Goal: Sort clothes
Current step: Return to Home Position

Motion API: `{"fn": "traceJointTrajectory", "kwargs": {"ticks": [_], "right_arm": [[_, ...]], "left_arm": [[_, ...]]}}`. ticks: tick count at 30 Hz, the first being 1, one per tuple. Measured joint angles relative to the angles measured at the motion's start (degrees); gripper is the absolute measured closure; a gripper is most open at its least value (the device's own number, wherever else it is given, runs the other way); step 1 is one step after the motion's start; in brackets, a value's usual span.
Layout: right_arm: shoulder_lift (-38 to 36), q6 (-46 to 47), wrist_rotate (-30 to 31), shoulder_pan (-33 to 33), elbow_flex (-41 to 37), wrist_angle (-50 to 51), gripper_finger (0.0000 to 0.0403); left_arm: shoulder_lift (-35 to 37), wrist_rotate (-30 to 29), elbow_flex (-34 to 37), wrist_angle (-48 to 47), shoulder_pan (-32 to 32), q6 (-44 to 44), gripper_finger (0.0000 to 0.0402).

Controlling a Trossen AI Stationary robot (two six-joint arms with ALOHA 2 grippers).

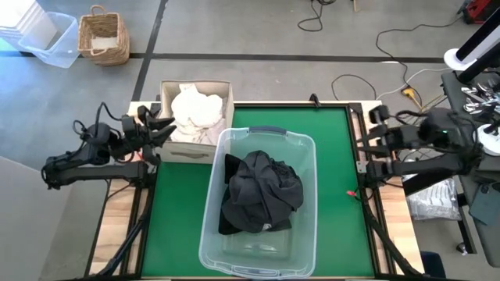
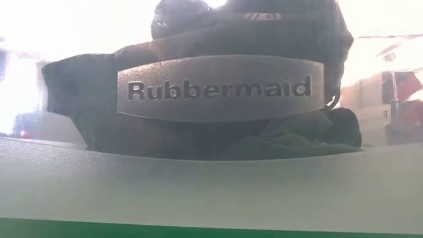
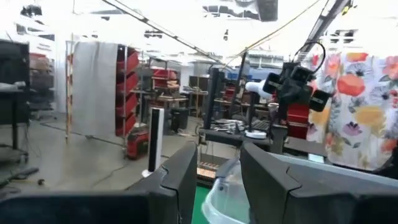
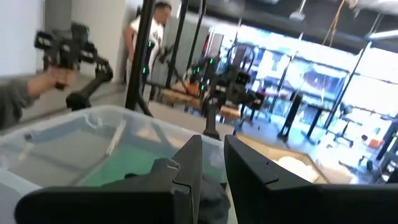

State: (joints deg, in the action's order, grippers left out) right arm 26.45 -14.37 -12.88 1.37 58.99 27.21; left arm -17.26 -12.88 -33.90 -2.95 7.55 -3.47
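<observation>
Seeing dark clothes (image 1: 262, 191) heaped inside the tub (image 1: 258, 137), mid-tabletop (image 1: 332, 172). Spotting white clothes (image 1: 197, 109) stuffed in the box (image 1: 168, 150) touching the tub's far-left corner. Noticing the left pincer (image 3: 217, 149) hanging left of the tub, narrowly parted, gripping nothing. Seeing the right pincer (image 4: 213, 140) off the tub's right, narrow gap too, empty.

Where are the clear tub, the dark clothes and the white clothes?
clear tub (image 1: 258, 251), high view, bare part of its floor.
dark clothes (image 1: 262, 193), high view, middle of the heap.
white clothes (image 1: 197, 112), high view, top of the pile in the beige box (image 1: 181, 151).
</observation>
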Motion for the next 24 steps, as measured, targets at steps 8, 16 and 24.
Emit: {"fn": "traceJointTrajectory", "kwargs": {"ticks": [8,16,24], "right_arm": [[-9.0,4.1,-0.1,0.0,-12.2,-8.4,0.0342],[-13.0,10.1,3.2,0.0,-21.1,-12.6,0.0344],[-14.1,11.3,8.0,0.0,-24.6,-12.7,0.0349]], "left_arm": [[0.3,5.7,-1.0,-6.9,0.0,5.4,0.0298],[2.7,24.5,-0.2,-9.2,0.0,4.5,0.0298],[8.3,24.1,9.1,-5.1,0.0,1.5,0.0315]]}}
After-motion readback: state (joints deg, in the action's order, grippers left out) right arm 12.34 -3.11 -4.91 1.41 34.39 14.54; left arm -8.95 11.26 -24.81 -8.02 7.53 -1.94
